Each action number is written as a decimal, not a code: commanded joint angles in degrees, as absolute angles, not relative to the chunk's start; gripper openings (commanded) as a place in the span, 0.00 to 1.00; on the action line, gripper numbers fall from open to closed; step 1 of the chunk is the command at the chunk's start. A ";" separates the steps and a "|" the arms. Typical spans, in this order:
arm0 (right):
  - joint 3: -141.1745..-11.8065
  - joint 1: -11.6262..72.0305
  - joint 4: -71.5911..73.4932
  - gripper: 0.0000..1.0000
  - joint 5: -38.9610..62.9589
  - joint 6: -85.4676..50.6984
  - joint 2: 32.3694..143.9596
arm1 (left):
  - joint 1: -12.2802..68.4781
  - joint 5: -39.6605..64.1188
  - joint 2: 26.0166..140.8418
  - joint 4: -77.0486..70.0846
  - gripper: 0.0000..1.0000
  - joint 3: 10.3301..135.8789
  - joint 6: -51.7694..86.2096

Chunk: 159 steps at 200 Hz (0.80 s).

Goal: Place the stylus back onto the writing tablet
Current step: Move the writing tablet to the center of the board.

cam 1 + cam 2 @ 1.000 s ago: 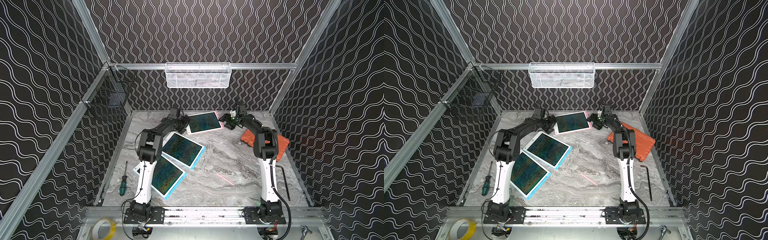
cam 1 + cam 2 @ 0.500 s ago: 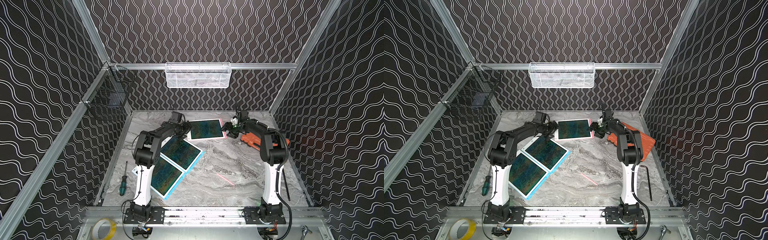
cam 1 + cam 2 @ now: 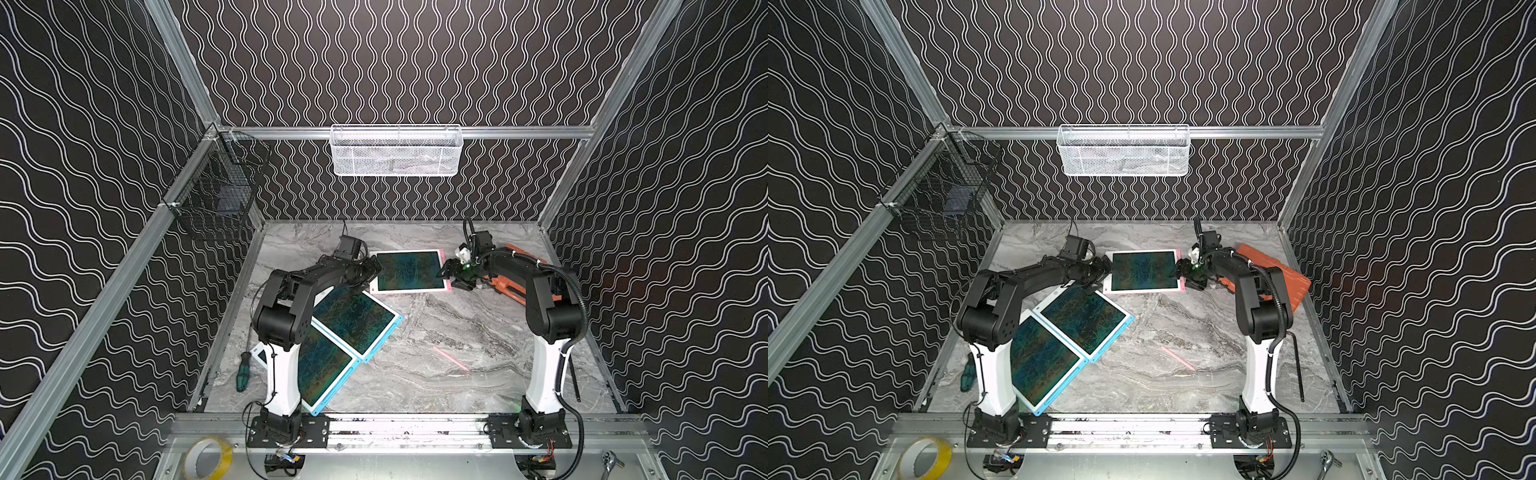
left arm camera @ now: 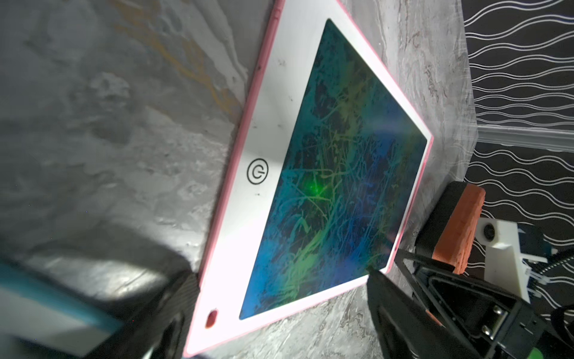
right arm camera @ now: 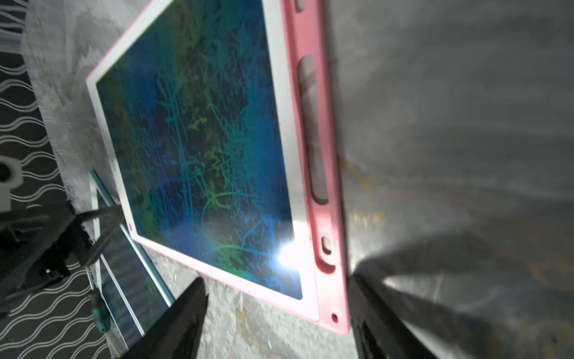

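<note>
Stylus, slim pink plastic (image 3: 451, 358), lying loose on the grey marble tabletop (image 3: 419, 395), well apart from both grippers.
Nearest, a yellow tape roll (image 3: 208, 459); two blue-framed tablets (image 3: 353, 320) overlap beside the left arm. Farther back lies the pink-framed writing tablet (image 3: 409, 272), with a black power symbol (image 4: 257, 171) on its white bezel. The left gripper (image 3: 372, 270) and right gripper (image 3: 451, 276) stand at its opposite short edges, jaws spread, gripping nothing. An orange ridged slab (image 3: 511, 282) lies to the right of the right gripper.

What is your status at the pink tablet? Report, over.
Left gripper and right gripper open, fingers empty, flanking pink tablet. Pink stylus lies loose on table, apart from tablet. Nothing between them.
</note>
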State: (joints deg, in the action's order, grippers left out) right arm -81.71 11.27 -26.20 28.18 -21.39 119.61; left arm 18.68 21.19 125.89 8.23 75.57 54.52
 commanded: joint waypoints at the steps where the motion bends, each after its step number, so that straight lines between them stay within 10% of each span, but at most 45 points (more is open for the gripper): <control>1: -78.65 12.87 -35.83 0.73 35.12 -21.01 119.61 | 20.04 28.15 126.36 14.67 0.89 73.92 52.88; 159: -76.29 10.21 -36.38 0.73 31.51 -20.59 116.67 | 22.15 25.75 120.14 22.51 0.89 70.22 41.63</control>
State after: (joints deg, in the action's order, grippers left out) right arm -77.17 10.02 -30.26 33.08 -20.38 116.44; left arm 21.43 20.58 119.87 16.78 70.48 42.63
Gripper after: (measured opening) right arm 0.731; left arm 0.889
